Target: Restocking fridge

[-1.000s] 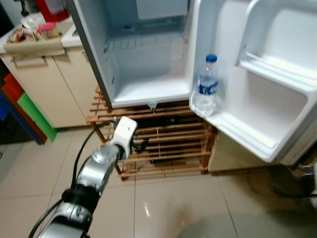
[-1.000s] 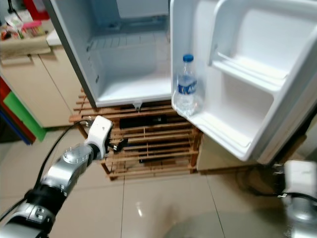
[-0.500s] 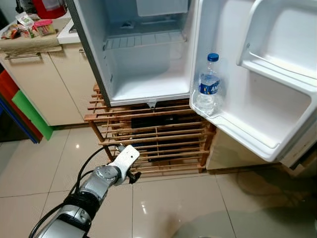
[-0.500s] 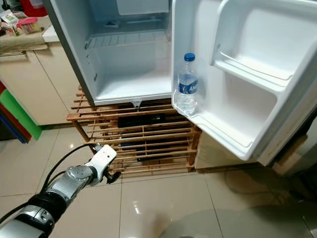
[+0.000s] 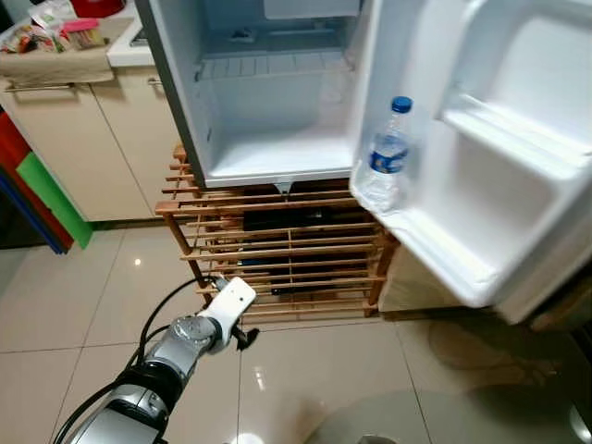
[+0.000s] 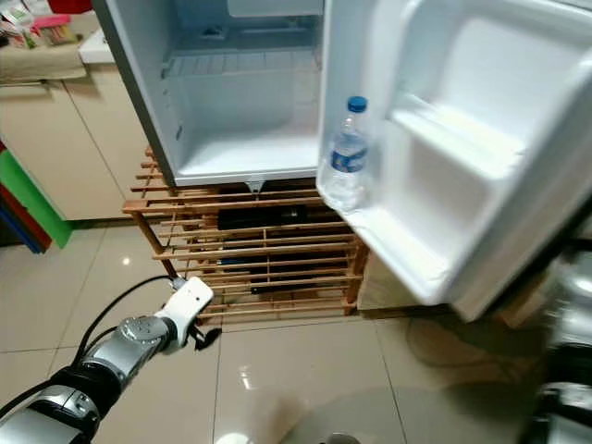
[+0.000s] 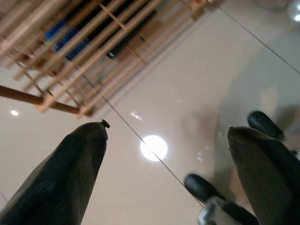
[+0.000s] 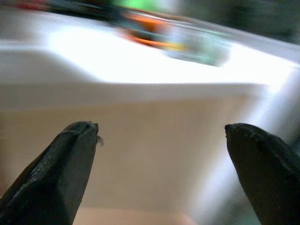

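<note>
Fridge: small white fridge (image 5: 268, 102), door swung wide, standing on a slatted wooden rack (image 5: 277, 250); inner compartment bare.
Bottle: clear plastic water bottle with blue cap and blue label (image 5: 386, 157), upright in the lowest shelf of the white door (image 5: 481, 176), at 2 o'clock from the left tool.
Left tool (image 5: 245, 338): low over the glossy beige tiled floor (image 5: 305, 379), at 7 o'clock of the rack, released, black fingers (image 7: 70, 173) spread, grasping nothing.
Right tool (image 8: 159, 164): released, fingers apart before a blurred white ledge.
Surface: beige cabinet (image 5: 83, 139) at 10 o'clock, clutter on top.

Bottle (image 5: 387, 157) in fridge door shelf (image 5: 435, 250)
</note>
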Motion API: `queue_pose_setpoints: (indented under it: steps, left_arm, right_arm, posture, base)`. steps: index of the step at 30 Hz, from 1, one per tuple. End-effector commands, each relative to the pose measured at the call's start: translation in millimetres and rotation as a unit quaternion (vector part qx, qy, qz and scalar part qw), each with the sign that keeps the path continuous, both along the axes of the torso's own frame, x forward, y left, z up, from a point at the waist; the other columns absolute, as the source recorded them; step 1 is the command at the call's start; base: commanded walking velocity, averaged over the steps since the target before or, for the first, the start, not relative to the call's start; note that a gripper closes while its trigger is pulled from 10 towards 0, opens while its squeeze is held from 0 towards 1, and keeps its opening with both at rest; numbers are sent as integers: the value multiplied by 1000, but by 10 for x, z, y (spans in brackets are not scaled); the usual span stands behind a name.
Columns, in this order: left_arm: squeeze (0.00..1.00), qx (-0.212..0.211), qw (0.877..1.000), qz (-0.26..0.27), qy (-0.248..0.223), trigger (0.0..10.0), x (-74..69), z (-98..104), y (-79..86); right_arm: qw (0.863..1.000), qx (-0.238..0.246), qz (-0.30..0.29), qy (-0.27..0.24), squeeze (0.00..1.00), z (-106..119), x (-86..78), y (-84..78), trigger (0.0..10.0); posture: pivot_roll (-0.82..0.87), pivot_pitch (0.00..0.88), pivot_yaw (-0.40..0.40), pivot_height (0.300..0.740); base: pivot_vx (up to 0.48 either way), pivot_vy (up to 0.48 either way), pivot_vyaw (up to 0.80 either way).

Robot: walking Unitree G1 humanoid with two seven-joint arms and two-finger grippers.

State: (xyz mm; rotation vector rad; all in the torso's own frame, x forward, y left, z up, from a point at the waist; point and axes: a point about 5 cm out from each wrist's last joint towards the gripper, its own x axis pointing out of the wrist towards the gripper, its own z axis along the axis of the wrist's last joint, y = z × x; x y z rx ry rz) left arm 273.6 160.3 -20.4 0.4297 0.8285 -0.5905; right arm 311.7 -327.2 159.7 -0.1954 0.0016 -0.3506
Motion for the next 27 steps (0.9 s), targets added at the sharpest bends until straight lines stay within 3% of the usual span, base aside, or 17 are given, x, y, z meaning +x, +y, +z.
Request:
queue_pose_setpoints:
  steps: [1, 2, 4, 5, 6, 7, 8, 10, 14, 16, 17, 18, 19, 23, 25, 26, 27]
  left_arm:
    - [0, 49, 998, 19, 45, 10000, -240, -189, 278]
    - [0, 49, 998, 19, 45, 10000, -240, -189, 278]
    - [0, 107, 990, 35, 83, 10000, -517, -359, 524]
    - [0, 107, 990, 35, 83, 10000, -517, -359, 524]
    - [0, 160, 980, 22, 116, 10000, -768, -475, 701]
    - [0, 174, 977, 13, 125, 10000, -844, -515, 713]
    - [0, 174, 977, 13, 125, 10000, -844, -515, 713]
    - [0, 161, 979, 0, 124, 10000, -847, -548, 580]
    - [0, 141, 986, -9, 84, 10000, -686, -499, 392]
    - [0, 84, 996, 1, -33, 10000, -290, -274, 100]
    - [0, 84, 996, 1, -33, 10000, -290, -274, 100]
    - [0, -65, 983, 58, -161, 10000, 159, 172, -68]
    - [0, -116, 971, 68, -197, 10000, 276, 339, -96]
    - [0, -246, 913, 85, -313, 10000, 612, 1016, -340]
    - [0, -318, 878, 89, -347, 10000, 674, 1347, -443]
    - [0, -318, 878, 89, -347, 10000, 674, 1347, -443]
    - [0, -356, 854, 98, -367, 10000, 712, 1549, -457]
  right_arm:
    - [996, 15, 88, -20, 259, 91, 39, 353, 10000]
    - [996, 15, 88, -20, 259, 91, 39, 353, 10000]
    - [983, 40, 176, -27, 259, 150, 17, 742, 10000]
    - [983, 40, 176, -27, 259, 150, 17, 742, 10000]
    - [955, 77, 284, -42, 255, 315, -77, 1130, 10000]
    - [939, 89, 328, -46, 259, 391, -134, 1259, 10000]
    - [939, 89, 328, -46, 259, 391, -134, 1259, 10000]
    - [917, 113, 380, -53, 227, 502, -211, 1343, 10000]
    - [932, 116, 340, -50, 204, 436, -165, 1210, 10000]
    - [962, 106, 248, -31, 204, 272, -134, 1023, 10000]
    - [962, 106, 248, -31, 204, 272, -134, 1023, 10000]
    - [981, 93, 169, -10, 196, 87, -175, 912, 10000]
    - [984, 95, 148, -7, 200, 29, -199, 896, 10000]
    - [987, 98, 129, 25, 196, -223, -316, 1022, 10000]
    - [987, 105, 119, 30, 196, -300, -350, 1083, 10000]
    - [987, 105, 119, 30, 196, -300, -350, 1083, 10000]
    - [989, 92, 114, 24, 169, -322, -386, 1140, 10000]
  posture:
    - [-85, 0, 34, 732]
    - [-85, 0, 34, 732]
    - [-104, 0, 53, 732]
    - [-104, 0, 53, 732]
    - [-107, 0, 57, 732]
    - [-113, 0, 63, 732]
    - [-113, 0, 63, 732]
    - [-124, 0, 69, 732]
    - [-128, 0, 68, 732]
    - [-129, 0, 66, 732]
    - [-129, 0, 66, 732]
    - [-130, 0, 62, 732]
    - [-130, 0, 62, 732]
    - [-135, 0, 73, 732]
    - [-139, 0, 73, 732]
    - [-139, 0, 73, 732]
    - [-132, 0, 61, 732]
  base:
    - [0, 0, 0]
    - [0, 0, 0]
    - [0, 0, 0]
    - [0, 0, 0]
    - [0, 0, 0]
    - [0, 0, 0]
    - [0, 0, 0]
    - [0, 0, 0]
    - [0, 0, 0]
    - [0, 0, 0]
    - [0, 0, 0]
    - [0, 0, 0]
    - [0, 0, 0]
    - [0, 0, 0]
    - [0, 0, 0]
    - [0, 0, 0]
    - [0, 0, 0]
